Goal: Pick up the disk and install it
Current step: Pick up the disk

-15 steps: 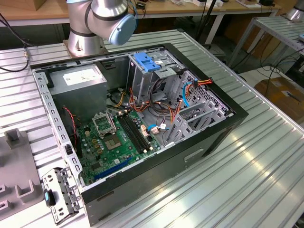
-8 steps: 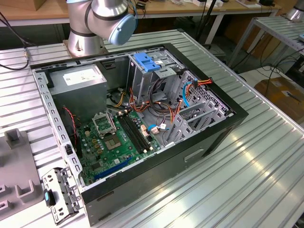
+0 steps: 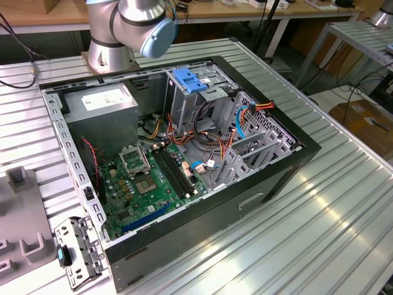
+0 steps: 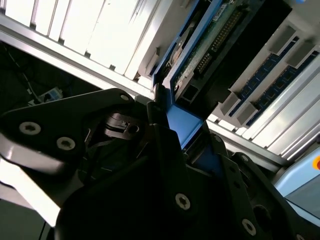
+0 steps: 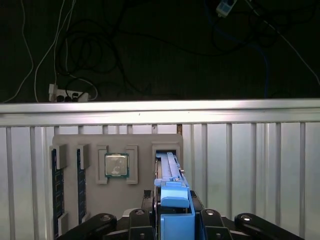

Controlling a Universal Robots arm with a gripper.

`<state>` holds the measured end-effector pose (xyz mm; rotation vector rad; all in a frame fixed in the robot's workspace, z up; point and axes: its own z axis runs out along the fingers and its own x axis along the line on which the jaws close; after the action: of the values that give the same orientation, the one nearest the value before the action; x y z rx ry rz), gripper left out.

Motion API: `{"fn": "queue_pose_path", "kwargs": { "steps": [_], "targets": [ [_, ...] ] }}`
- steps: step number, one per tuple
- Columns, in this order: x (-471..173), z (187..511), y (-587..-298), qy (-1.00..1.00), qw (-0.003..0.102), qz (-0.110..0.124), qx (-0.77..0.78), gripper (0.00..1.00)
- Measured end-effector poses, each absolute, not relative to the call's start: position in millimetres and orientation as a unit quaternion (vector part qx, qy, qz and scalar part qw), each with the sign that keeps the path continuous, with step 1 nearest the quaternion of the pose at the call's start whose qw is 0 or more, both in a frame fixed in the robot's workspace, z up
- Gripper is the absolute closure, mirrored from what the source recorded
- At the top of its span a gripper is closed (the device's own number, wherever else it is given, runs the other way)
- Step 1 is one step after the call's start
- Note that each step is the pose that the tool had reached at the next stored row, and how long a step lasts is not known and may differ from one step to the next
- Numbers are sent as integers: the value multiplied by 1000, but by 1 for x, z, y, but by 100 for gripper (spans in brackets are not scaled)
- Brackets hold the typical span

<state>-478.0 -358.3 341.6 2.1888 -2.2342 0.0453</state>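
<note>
We open wide on the ribbed aluminium table (image 3: pixel 319 233). The open computer case (image 3: pixel 245 203) lies flat on it, green motherboard (image 3: pixel 147 184) facing up. The arm (image 3: pixel 132 24) rises from its base just behind the case and reaches out of the exterior view at the top.

Down at the wrist now, and we see a grey parts tray (image 5: pixel 142 140) lying on table slats. And there is the disk (image 5: pixel 169 167)! It stands on edge in one of the tray's slots, and in the second wrist view its circuit-board side (image 4: pixel 210 40) faces us, with its blue bracket (image 5: pixel 175 210) nearest the camera. The gripper (image 5: pixel 174 220) is right on it. In both wrist views the black fingers (image 5: pixel 207 220) sit tight against either side of that bracket, so we call it clamped on the disk. We cannot tell whether the drive's lower edge has left the slot.

Beside it in the tray sit a processor chip (image 5: pixel 116 165) in its square pocket and, further along, memory sticks (image 5: pixel 57 192) on edge.
</note>
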Motion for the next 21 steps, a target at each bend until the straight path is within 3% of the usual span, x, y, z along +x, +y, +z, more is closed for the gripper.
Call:
{"fn": "queue_pose_path", "kwargs": {
  "steps": [21],
  "targets": [
    [-478,354,-358,-714,8,15,700,63]
  ]
}}
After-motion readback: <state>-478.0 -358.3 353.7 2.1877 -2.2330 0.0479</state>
